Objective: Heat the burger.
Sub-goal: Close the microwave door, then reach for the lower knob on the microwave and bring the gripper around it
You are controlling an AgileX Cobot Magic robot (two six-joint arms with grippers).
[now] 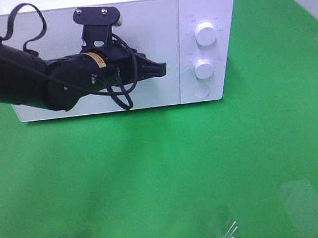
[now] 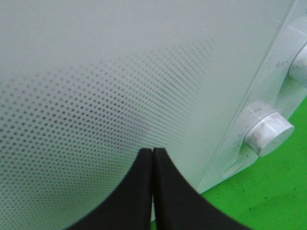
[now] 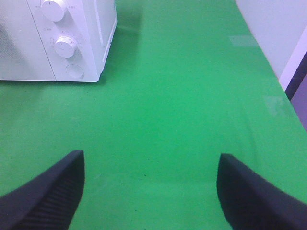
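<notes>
burger: not in sight in any view; may sit behind closed dotted door of white box microwave [image 1: 54, 28], cannot tell.
left tool [image 1: 164, 68] clenched, empty, tips at door's right part near control panel; contact unclear.
right tool [image 3: 151, 158] released, empty, above bare tabletop right of microwave.
risks: clenched tips could skid on smooth door; hard push could shove microwave farther back; drift right could bump lower white knob [image 1: 203, 68] and change setting.
green matte tabletop [image 1: 152, 170], faint creases; pale wall [image 3: 268, 28] at right.
</notes>
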